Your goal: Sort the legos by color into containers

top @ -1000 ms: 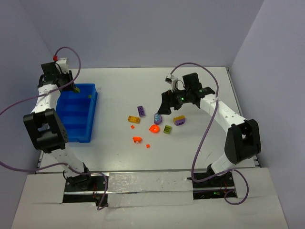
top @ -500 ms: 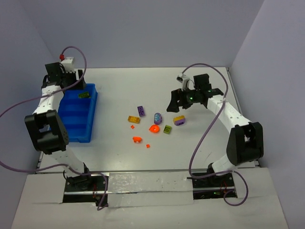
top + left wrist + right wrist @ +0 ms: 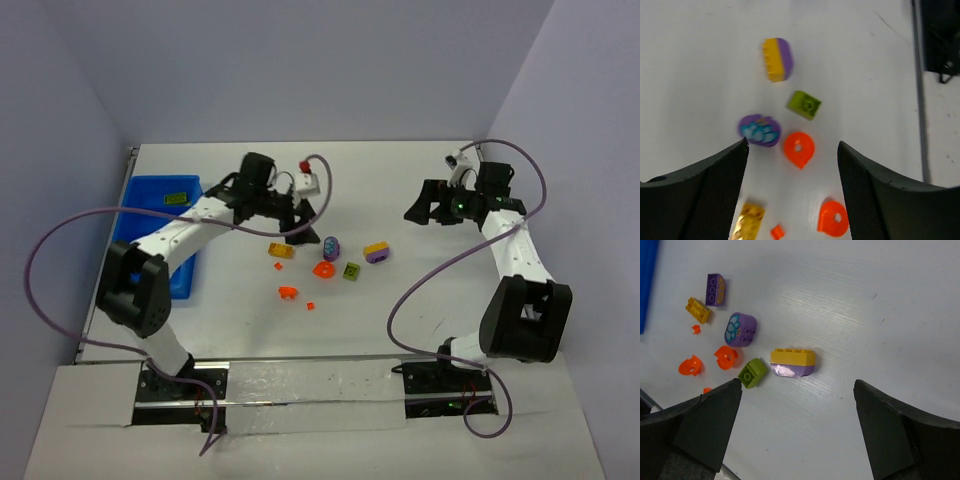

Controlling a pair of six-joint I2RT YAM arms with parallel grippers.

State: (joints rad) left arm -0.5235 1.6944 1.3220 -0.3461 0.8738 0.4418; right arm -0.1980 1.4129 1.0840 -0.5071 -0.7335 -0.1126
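Note:
The legos lie loose mid-table: a yellow-and-purple brick (image 3: 377, 252) (image 3: 792, 362) (image 3: 777, 59), a green brick (image 3: 351, 271) (image 3: 752, 373) (image 3: 804, 104), a rounded purple piece (image 3: 331, 245) (image 3: 759, 130), two orange pieces (image 3: 323, 269) (image 3: 288, 292) and a yellow brick (image 3: 281, 250). The containers are one blue tray (image 3: 150, 240) at the left, with an olive brick (image 3: 177, 199) in its far compartment. My left gripper (image 3: 305, 222) (image 3: 792, 144) hovers open over the pile, nothing between its fingers. My right gripper (image 3: 425, 212) (image 3: 797, 385) hangs open to the right of the pile, empty.
A purple brick (image 3: 715, 289) and a tiny orange bit (image 3: 696, 329) lie at the pile's far-left side. Another small orange bit (image 3: 311, 305) sits nearest the arm bases. Walls close the table on the left, back and right. Cables loop beside both arms.
My left arm has swung from over the tray to above the pile, its jaws opening; an olive brick now lies in the tray. My right arm has drawn back to the right.

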